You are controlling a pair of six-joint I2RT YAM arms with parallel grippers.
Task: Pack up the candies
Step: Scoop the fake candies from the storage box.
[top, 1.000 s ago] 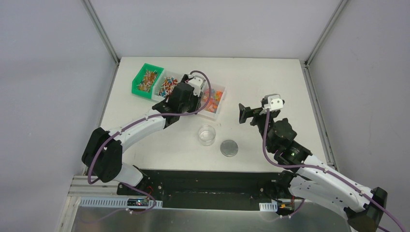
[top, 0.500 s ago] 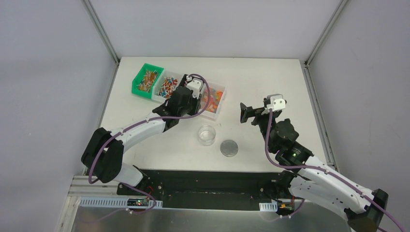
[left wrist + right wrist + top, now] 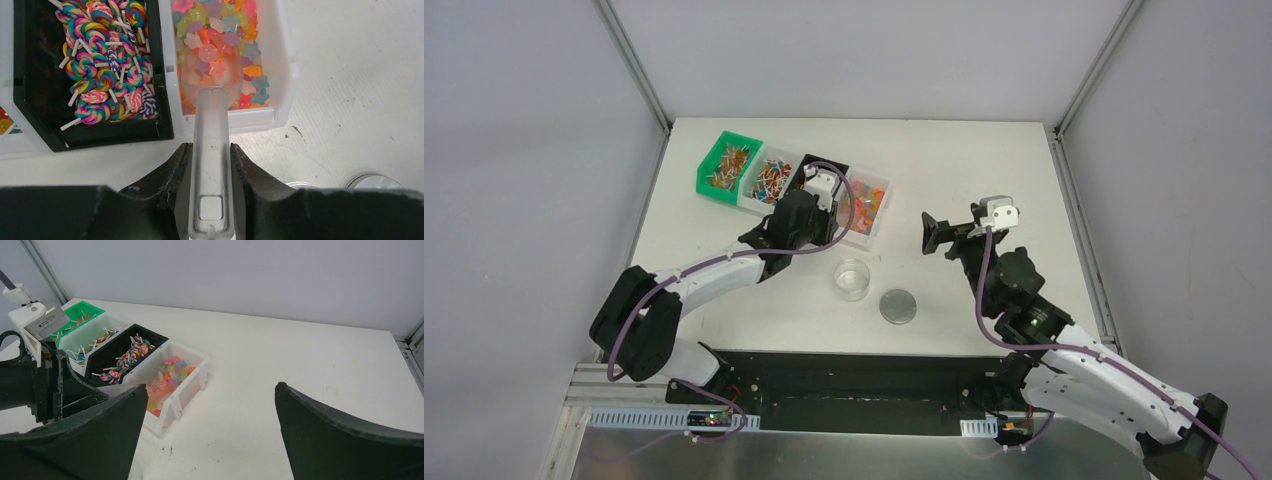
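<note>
The candies [image 3: 220, 30] are small star and button shapes in orange, yellow, pink and purple, filling a white bin [image 3: 285, 60] at the right end of a row of bins [image 3: 865, 205]. My left gripper [image 3: 210, 150] is shut on the handle of a frosted clear scoop [image 3: 210, 125]. The scoop's bowl [image 3: 210, 75] holds a few candies and sits over the bin's near end. From above, the left gripper [image 3: 829, 215] is at the bin's near side. My right gripper [image 3: 211, 386] is open and empty, held above the table's right part [image 3: 939, 238].
A black bin of swirl lollipops [image 3: 100, 60] stands left of the candy bin. Further left are a white bin [image 3: 769, 180] and a green bin [image 3: 726, 165] of wrapped sweets. A clear jar [image 3: 852, 279] and a grey round lid [image 3: 898, 306] sit at the near centre.
My left gripper has come down a little with the scoop. The right gripper has shifted slightly to the right and stays open.
</note>
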